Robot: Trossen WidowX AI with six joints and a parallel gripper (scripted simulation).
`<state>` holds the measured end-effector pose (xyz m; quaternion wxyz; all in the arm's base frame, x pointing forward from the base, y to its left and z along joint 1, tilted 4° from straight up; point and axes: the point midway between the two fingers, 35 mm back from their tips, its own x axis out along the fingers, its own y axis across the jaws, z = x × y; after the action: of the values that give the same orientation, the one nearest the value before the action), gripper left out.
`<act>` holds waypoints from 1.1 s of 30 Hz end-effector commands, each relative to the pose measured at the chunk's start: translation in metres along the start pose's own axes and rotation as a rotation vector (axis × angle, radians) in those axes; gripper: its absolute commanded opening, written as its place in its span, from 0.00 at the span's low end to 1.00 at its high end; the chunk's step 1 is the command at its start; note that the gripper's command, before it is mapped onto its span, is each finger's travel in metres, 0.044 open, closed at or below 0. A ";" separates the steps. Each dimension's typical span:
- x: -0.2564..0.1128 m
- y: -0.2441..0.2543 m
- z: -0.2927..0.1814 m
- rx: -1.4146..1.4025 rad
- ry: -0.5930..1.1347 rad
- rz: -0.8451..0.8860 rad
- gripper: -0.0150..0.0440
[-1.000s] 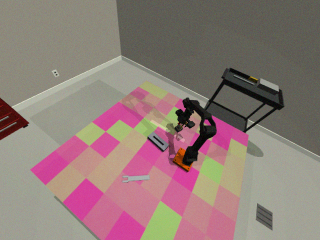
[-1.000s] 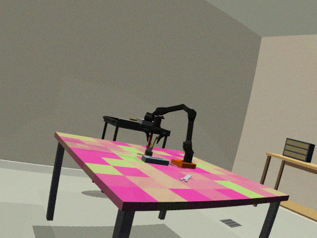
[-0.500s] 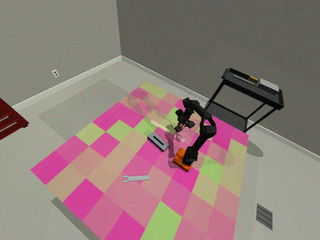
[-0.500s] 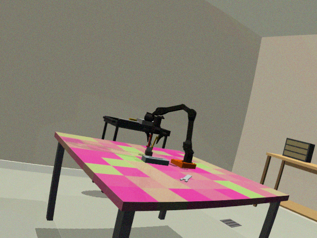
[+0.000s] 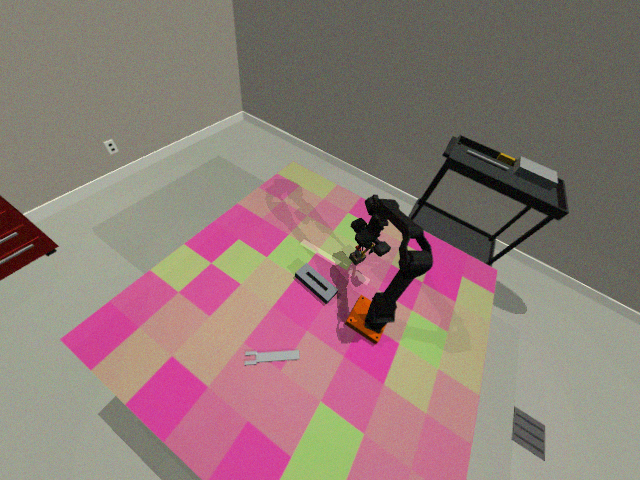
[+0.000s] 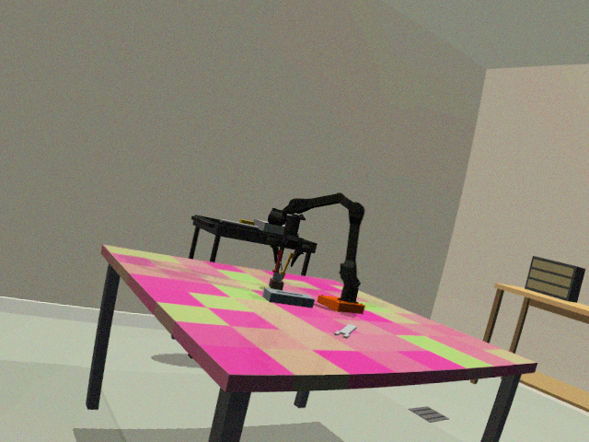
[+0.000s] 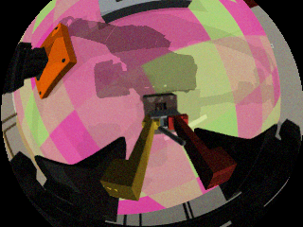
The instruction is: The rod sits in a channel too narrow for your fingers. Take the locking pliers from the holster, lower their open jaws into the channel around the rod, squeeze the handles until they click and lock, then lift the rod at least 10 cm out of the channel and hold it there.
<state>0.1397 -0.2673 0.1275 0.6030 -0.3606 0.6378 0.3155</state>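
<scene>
My gripper (image 5: 363, 248) (image 6: 285, 250) (image 7: 161, 138) is shut on the locking pliers (image 5: 358, 254) (image 6: 277, 274) (image 7: 138, 151). Its fingers press from outside on the yellow handle and the red handle (image 7: 204, 151), which still spread in a V. The pliers stand jaws down in their small dark holster on the table. The grey channel block (image 5: 316, 282) (image 6: 288, 296) lies on the table, and a dark slot runs along its top. The rod inside it is too small to make out. In the exterior view the holster shows just at the block's left end.
The arm's orange base plate (image 5: 357, 320) (image 6: 340, 303) (image 7: 53, 61) stands beside the block. A flat light-grey forked piece (image 5: 271, 356) (image 6: 345, 330) lies nearer the table's front. A black side table (image 5: 504, 175) (image 6: 237, 230) with small items stands behind the checkered table.
</scene>
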 end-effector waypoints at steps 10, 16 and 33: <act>-0.017 -0.003 -0.001 0.002 0.006 0.000 0.80; -0.024 -0.003 -0.001 0.002 0.006 0.005 0.80; -0.035 -0.007 0.008 -0.064 0.006 0.010 0.80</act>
<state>0.1467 -0.2633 0.1596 0.5942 -0.3668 0.6351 0.3303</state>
